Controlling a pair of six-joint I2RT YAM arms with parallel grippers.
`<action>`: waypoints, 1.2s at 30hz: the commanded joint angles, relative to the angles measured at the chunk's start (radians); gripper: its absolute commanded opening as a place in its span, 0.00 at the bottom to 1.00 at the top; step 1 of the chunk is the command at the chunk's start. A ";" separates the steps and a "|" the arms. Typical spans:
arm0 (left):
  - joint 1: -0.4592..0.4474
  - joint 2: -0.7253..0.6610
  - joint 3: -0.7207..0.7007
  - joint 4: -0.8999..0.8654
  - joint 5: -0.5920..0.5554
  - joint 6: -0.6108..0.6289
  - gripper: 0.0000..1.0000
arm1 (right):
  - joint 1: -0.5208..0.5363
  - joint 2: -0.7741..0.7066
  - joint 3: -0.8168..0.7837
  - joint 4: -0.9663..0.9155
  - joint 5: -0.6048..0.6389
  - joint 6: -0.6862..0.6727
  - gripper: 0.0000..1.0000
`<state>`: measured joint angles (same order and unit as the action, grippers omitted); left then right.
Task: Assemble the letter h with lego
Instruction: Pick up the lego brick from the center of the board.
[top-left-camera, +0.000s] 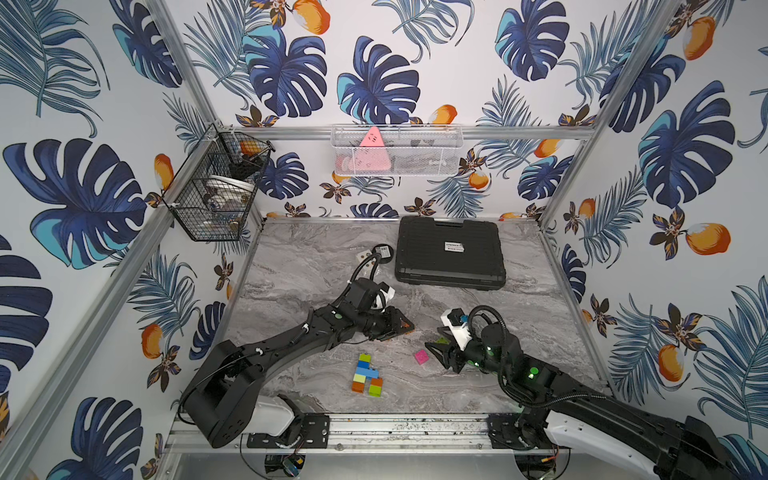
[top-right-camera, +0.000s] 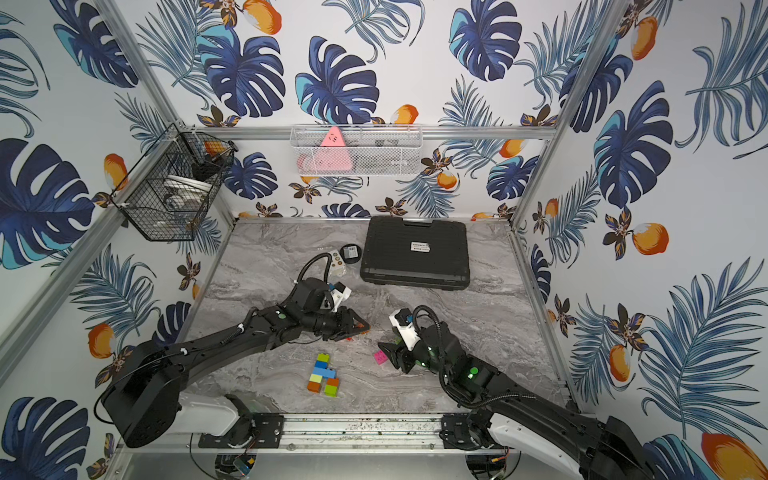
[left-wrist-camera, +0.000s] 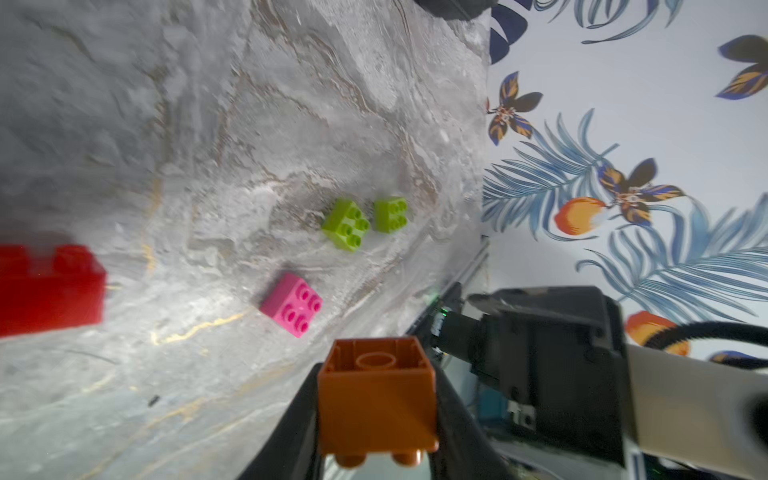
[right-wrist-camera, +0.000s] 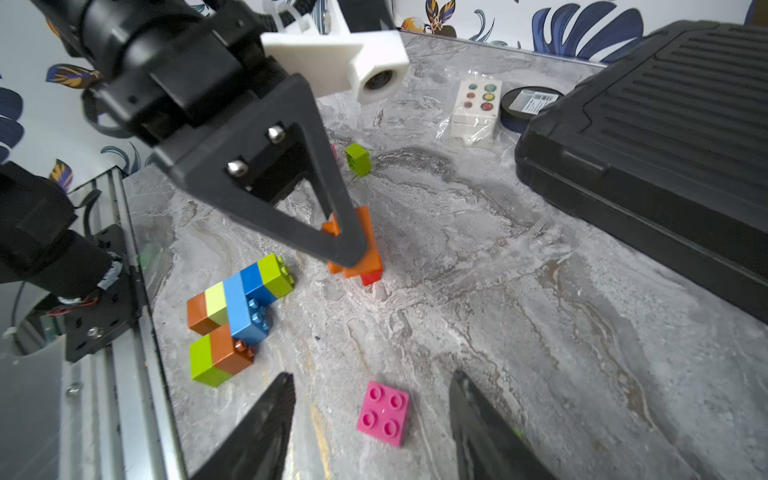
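My left gripper (left-wrist-camera: 376, 374) is shut on an orange lego brick (left-wrist-camera: 376, 399), held just above the marble table with its hollow underside toward the camera; in a top view the gripper (top-left-camera: 400, 326) sits mid-table. A red brick (right-wrist-camera: 371, 277) lies apart from the orange one (right-wrist-camera: 365, 232), with a clear gap between them. A joined group of lime, blue, light blue and orange bricks (top-left-camera: 366, 374) (top-right-camera: 323, 375) lies near the front edge. My right gripper (right-wrist-camera: 372, 376) is open, its fingers either side of a loose pink brick (right-wrist-camera: 384, 413) (top-left-camera: 421, 356). Two lime bricks (left-wrist-camera: 346, 224) (left-wrist-camera: 390, 214) lie further off.
A black case (top-left-camera: 451, 251) fills the back right of the table. A white box with coloured dots (right-wrist-camera: 476, 110) and a black round disc (top-left-camera: 383, 252) lie behind the left arm. Wire baskets (top-left-camera: 216, 183) (top-left-camera: 397, 149) hang on the walls.
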<state>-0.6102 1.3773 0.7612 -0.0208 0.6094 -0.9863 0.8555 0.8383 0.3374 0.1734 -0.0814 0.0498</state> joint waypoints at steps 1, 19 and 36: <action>-0.002 0.002 -0.058 0.233 0.160 -0.238 0.39 | 0.014 0.066 -0.026 0.243 0.030 -0.080 0.61; -0.004 0.048 -0.145 0.507 0.242 -0.394 0.41 | 0.020 0.247 -0.052 0.526 -0.067 0.098 0.38; 0.059 -0.129 0.088 -0.305 -0.314 0.205 0.81 | 0.020 0.169 -0.040 0.023 -0.254 0.608 0.26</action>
<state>-0.5541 1.2861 0.7952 0.0143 0.6109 -1.0515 0.8749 1.0100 0.3008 0.3847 -0.2451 0.4816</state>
